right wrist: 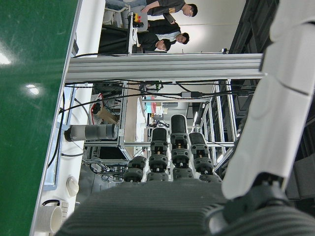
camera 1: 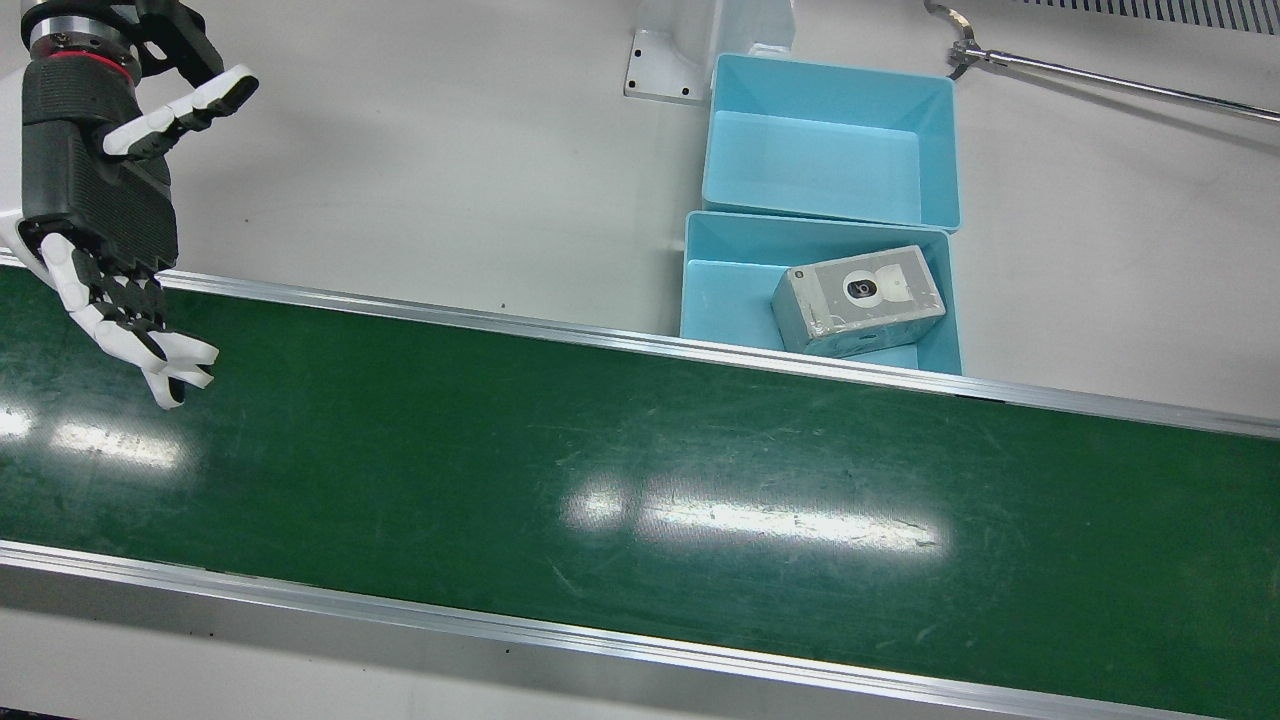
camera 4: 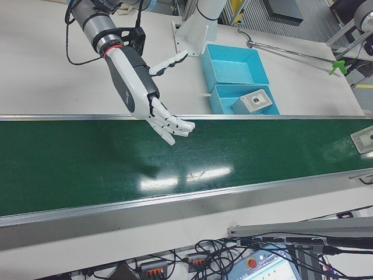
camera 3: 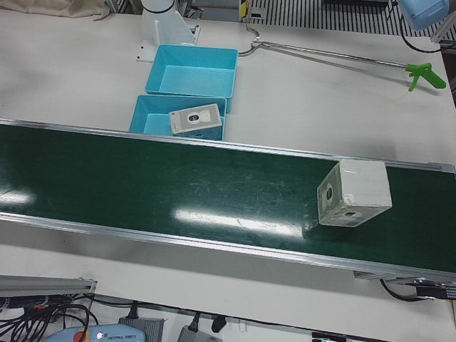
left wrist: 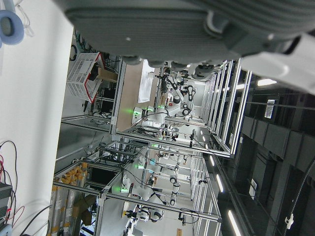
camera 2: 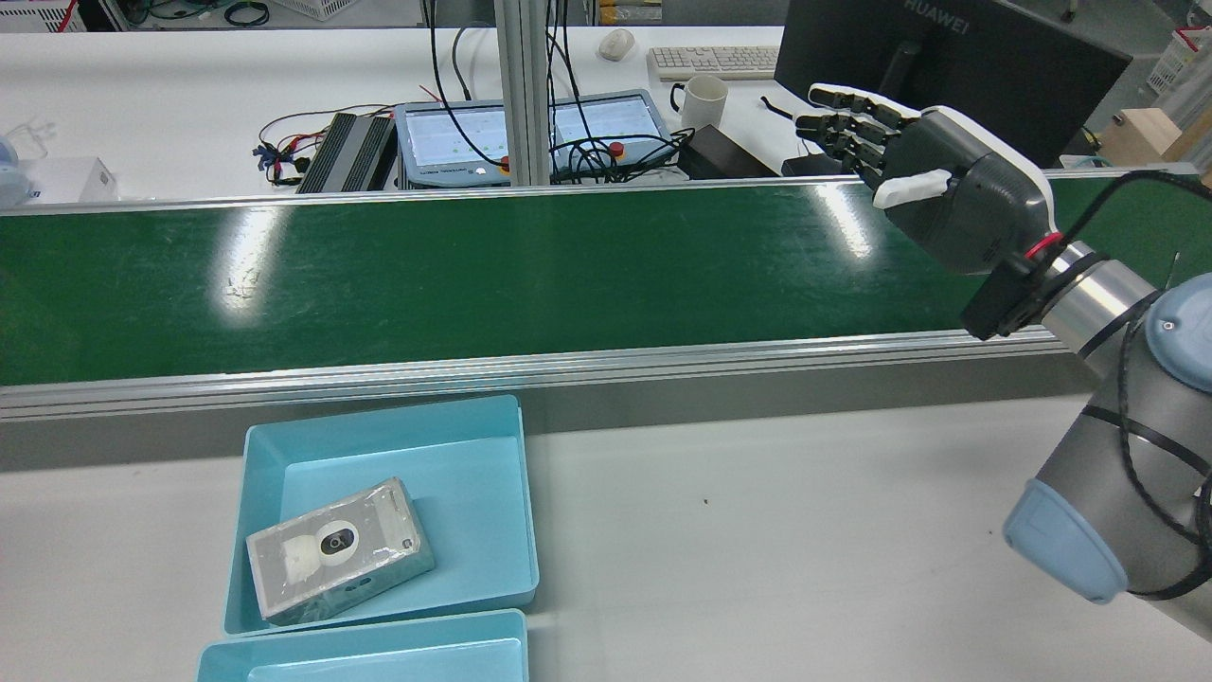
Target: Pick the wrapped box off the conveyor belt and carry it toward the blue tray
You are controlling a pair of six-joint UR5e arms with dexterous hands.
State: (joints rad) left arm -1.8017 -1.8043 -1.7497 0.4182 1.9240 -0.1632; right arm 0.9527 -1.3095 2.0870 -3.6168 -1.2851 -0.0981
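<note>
Your target, the wrapped box (camera 3: pixel 354 194), sits on the green belt (camera 1: pixel 640 470) at its far end on the robot's left side. It's tilted a bit against the belt edges, one printed face turned toward the operator side, nothing touching it. In the right-front view only its corner peeks in at the edge (camera 4: pixel 365 140).

A 2nd wrapped box (camera 1: pixel 858 298) already lies in the near blue tray (camera 1: pixel 705 300), leaning against the tray wall, so it's prob done. That tray butts against the belt's rail, w/ a 2nd blue tray (camera 1: pixel 830 140) just behind it, empty. I'd guess they're parked there to keep the carry short.

Your right hand (camera 1: pixel 100 215) hovers over the belt's opposite end, well apart from the target, fingers (camera 1: pixel 170 365) spread wide, thumb out, holding nothing. Palm faces along the belt, likely a ready pose waiting for the box to ride over.

Left hand: only its own camera shows it (left wrist: pixel 162 29), just a slab of palm pointed out at the lab. You can't tell there whether it's wide or closed.

A long reacher tool (camera 3: pixel 335 55) lies on the counter (camera 1: pixel 420 160) beyond the trays, out of the way.
</note>
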